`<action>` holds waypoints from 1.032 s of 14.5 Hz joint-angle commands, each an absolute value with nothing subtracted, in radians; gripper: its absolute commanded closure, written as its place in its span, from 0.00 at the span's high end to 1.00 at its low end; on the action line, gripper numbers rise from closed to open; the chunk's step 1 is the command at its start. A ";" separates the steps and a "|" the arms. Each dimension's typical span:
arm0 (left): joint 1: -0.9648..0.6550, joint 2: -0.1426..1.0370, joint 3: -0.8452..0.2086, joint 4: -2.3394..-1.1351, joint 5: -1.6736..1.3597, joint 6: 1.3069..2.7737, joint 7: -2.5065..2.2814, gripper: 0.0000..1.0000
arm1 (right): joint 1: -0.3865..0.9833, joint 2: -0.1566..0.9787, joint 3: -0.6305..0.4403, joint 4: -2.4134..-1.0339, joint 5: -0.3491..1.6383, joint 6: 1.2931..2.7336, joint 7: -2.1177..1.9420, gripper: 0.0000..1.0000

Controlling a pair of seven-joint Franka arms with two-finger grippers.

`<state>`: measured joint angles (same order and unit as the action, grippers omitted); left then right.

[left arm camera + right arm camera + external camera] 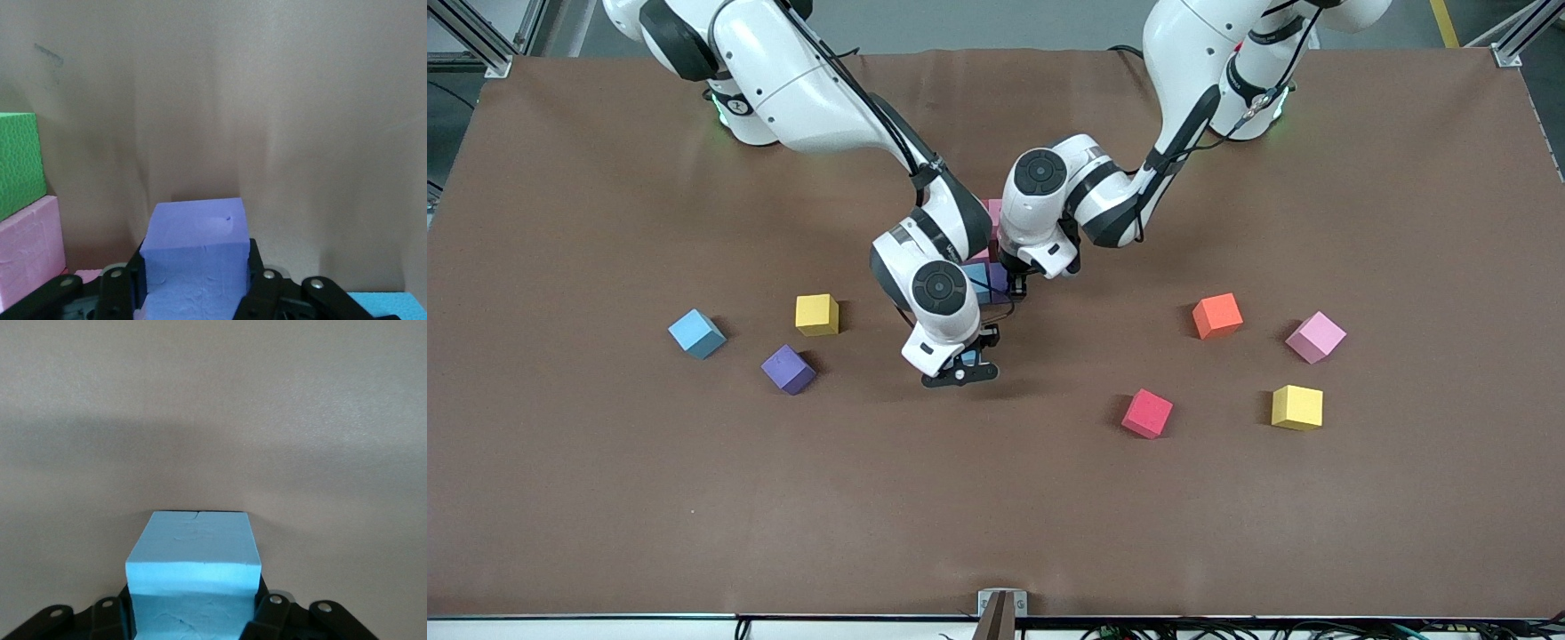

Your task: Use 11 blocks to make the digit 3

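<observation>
My left gripper [1009, 286] [193, 283] is shut on a purple block [193, 243] [999, 277], low at the cluster in the table's middle. Beside that block stand a green block [20, 160], a pink block [27, 257] [993, 213] and a blue block [976, 280] [387, 305]; my arms hide most of the cluster in the front view. My right gripper [963, 366] [193, 617] is shut on a light blue block [193, 570] [970, 358], low over bare table just nearer the front camera than the cluster.
Loose blocks toward the right arm's end: light blue [696, 333], yellow [817, 314], purple [789, 369]. Toward the left arm's end: orange [1217, 316], pink [1315, 337], red [1147, 413], yellow [1297, 407]. A brown mat [996, 516] covers the table.
</observation>
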<state>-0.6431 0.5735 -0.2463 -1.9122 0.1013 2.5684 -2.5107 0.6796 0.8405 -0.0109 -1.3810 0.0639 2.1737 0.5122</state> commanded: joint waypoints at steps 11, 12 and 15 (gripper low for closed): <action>-0.652 0.603 -0.242 -1.884 0.130 2.580 -2.528 0.18 | 0.489 0.834 0.058 -1.378 0.075 2.137 0.446 0.35; -0.650 0.603 -0.242 -1.885 0.132 2.580 -2.528 0.22 | 0.489 0.834 0.058 -1.378 0.075 2.137 0.446 0.35; -0.650 0.603 -0.242 -1.884 0.132 2.579 -2.528 0.49 | 0.489 0.836 0.058 -1.378 0.075 2.138 0.446 0.35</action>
